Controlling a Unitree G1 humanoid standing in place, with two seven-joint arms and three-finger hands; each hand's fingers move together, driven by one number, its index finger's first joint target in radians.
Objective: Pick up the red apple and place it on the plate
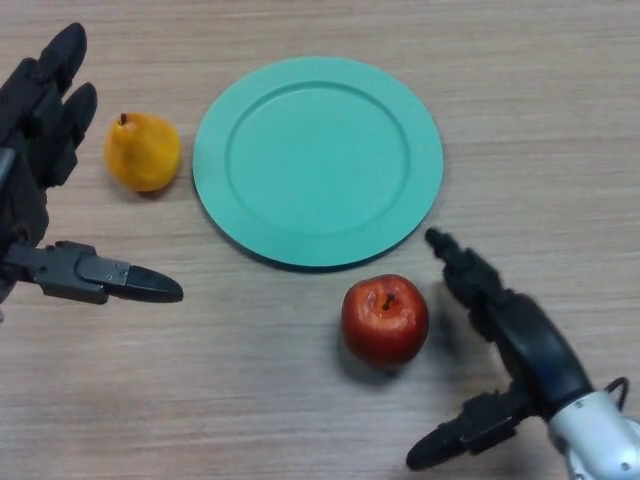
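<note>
Here your right hand (520, 345) is spread open just right of the red apple (385, 320), fingers and thumb apart, not yet touching it. The apple sits upright on the counter (300, 420), just below the empty green plate (318, 160). Your left hand (40, 150) hovers open, beside the yellow pear (143, 151) left of the plate. Risk: closing off-centre could roll the round apple away or nudge the plate. Count: one apple, one pear, one plate.
</note>
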